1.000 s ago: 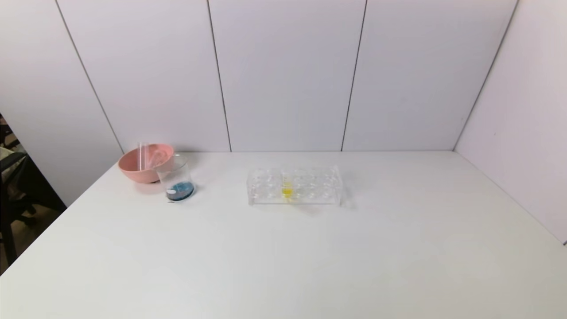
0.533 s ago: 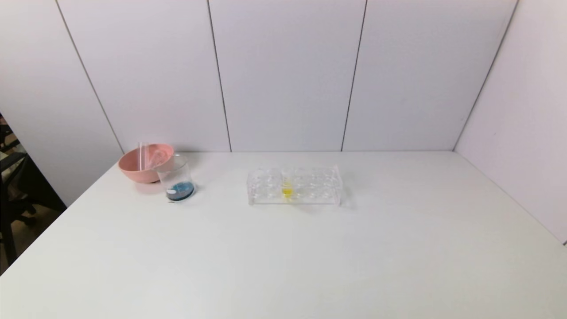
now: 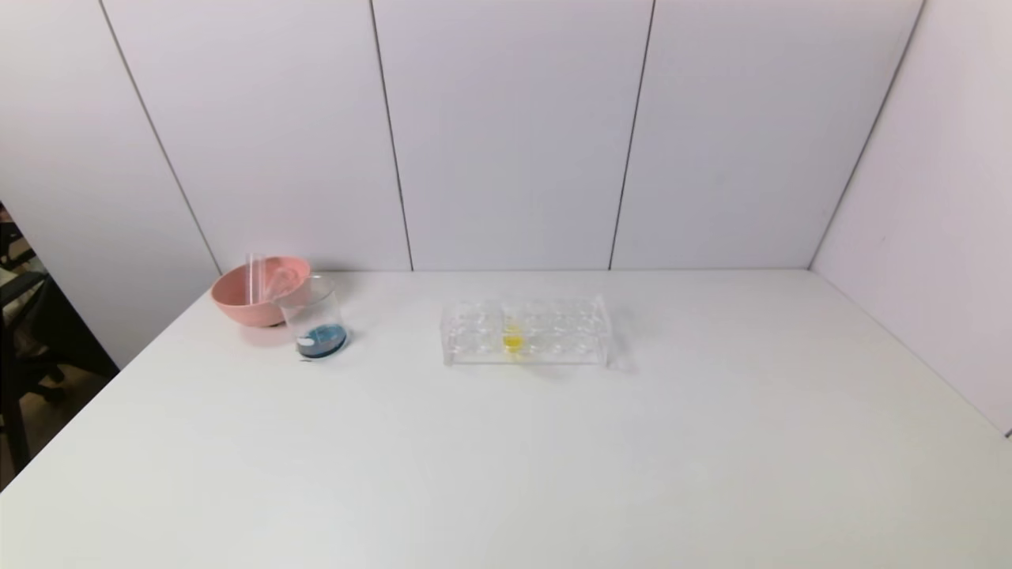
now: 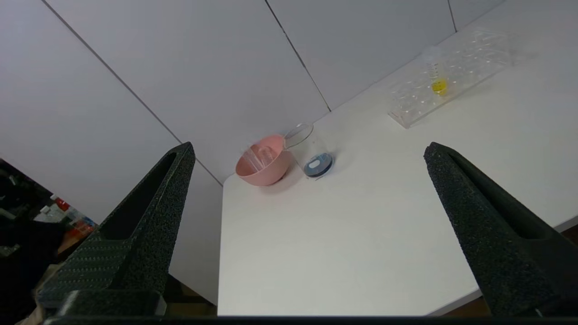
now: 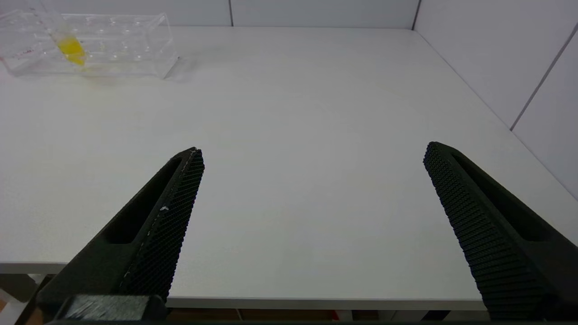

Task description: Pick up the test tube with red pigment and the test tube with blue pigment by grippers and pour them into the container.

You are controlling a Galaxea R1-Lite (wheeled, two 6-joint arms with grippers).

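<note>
A white table [image 3: 553, 458] carries three groups of labware along its far edge. At the far left corner a pink bowl [image 3: 257, 302] holds two empty clear tubes [image 3: 254, 278], one standing nearly upright, the other leaning; neither shows any coloured liquid. Just beside the bowl, touching or nearly touching its rim, stands the container [image 3: 315, 322], a small clear beaker with dark blue liquid pooled in its bottom. Well apart to the right sits a clear multi-hole tube rack [image 3: 526, 332], with a single tube of yellow liquid [image 3: 512, 336] slotted in it.

No tube with red or blue pigment can be made out as such. The left gripper [image 4: 307, 153] hangs back off the near left edge of the table, fingers spread wide and holding nothing. The right gripper [image 5: 311, 153] sits low at the near edge on the right, fingers likewise spread and empty. Bare tabletop lies between both grippers and the glassware.
</note>
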